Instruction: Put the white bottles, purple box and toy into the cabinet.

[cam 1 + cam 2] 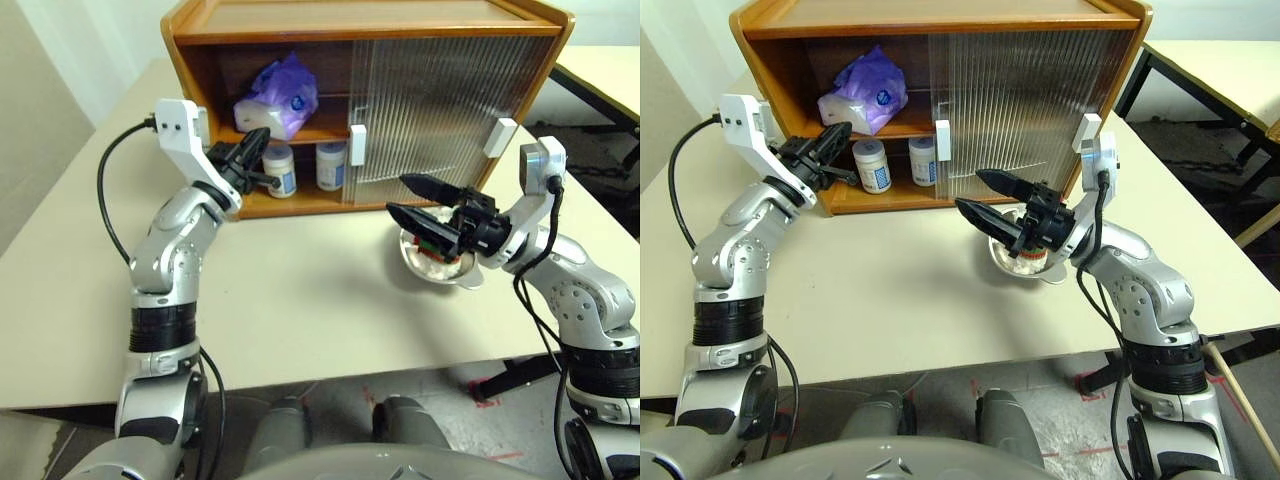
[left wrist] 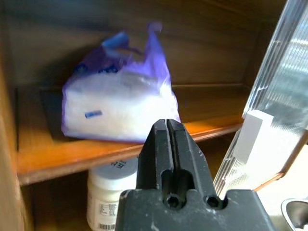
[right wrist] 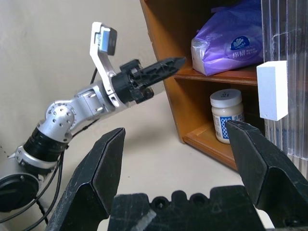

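Note:
The wooden cabinet (image 1: 370,25) stands at the back of the table with its left half uncovered. On its upper shelf lies the purple box (image 1: 278,95). Two white bottles (image 1: 279,170) (image 1: 330,165) stand side by side on the lower shelf. My left gripper (image 1: 258,140) is shut on nothing, its tip just in front of the upper shelf's edge, below the purple box (image 2: 118,103). Over a steel bowl (image 1: 470,275) my right gripper (image 1: 397,195) hangs open and empty. The toy (image 1: 1025,262) lies in that bowl, mostly hidden by the gripper.
The ribbed sliding door (image 1: 430,100) covers the cabinet's right half, with white block handles (image 1: 357,145) (image 1: 500,138) at its edges. A second table (image 1: 600,70) stands at the far right. Bare tabletop (image 1: 300,290) spreads between my arms.

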Robot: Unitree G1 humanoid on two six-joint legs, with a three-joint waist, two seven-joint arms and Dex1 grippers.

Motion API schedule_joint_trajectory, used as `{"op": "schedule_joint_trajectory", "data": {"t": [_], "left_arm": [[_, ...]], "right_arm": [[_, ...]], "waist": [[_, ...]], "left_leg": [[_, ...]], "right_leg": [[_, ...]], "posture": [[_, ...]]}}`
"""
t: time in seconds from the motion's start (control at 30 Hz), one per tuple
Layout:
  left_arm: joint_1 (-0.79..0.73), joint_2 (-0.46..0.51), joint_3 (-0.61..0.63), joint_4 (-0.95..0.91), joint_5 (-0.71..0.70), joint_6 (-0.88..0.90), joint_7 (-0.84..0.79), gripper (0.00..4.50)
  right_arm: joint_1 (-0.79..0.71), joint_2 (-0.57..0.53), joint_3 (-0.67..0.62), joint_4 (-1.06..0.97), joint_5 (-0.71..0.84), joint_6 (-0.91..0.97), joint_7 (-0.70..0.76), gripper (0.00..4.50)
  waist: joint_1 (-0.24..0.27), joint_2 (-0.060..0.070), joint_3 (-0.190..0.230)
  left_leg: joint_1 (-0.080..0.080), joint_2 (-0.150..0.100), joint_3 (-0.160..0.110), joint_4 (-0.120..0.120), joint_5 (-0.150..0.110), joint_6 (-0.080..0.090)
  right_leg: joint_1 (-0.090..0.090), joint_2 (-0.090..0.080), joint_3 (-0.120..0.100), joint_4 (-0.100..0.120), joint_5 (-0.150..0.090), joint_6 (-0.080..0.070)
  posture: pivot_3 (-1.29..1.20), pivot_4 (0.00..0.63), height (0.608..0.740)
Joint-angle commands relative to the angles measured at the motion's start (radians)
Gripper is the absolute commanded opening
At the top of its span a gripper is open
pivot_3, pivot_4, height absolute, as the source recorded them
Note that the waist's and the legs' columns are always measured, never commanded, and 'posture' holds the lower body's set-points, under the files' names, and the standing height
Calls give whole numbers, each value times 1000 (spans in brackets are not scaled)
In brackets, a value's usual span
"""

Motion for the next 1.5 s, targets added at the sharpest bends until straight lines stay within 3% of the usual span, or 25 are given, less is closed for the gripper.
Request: {"op": "schedule_joint_trajectory", "data": {"t": [0.03, 1.23, 1.33, 1.5], "left_arm": [[-8, -22, -24, 58, 50, -38, 27, 25], [-218, -186, -51, 476, 211, -340, 115, 25], [-215, -194, -48, 459, 193, -335, 95, 25], [-133, -184, -69, 254, 135, -250, 32, 25]], "right_arm": [[-2, -7, 1, -3, -6, -4, -2, 4500], [13, -6, -2, -19, -4, -10, -21, 4500], [13, -7, -3, -19, -5, -9, -21, 4500], [16, -12, -6, -17, -4, -8, -18, 4500]], "waist": [[0, 0, 0], [-3, -1, -1], [-3, -1, -1], [-5, -1, -1]], "left_leg": [[0, 0, 0, 0, 0, 0], [0, -3, 2, 0, 0, 0], [0, -3, 2, 0, 0, 0], [-1, -2, 2, 0, 0, 0]], "right_leg": [[0, 0, 0, 0, 0, 0], [-1, 1, 1, 0, 1, 1], [-1, 1, 1, 0, 1, 1], [-2, 1, 2, 0, 1, 1]], "posture": [[-1, 0, 740], [-33, 0, 740], [-33, 0, 740], [-28, 0, 740]]}}
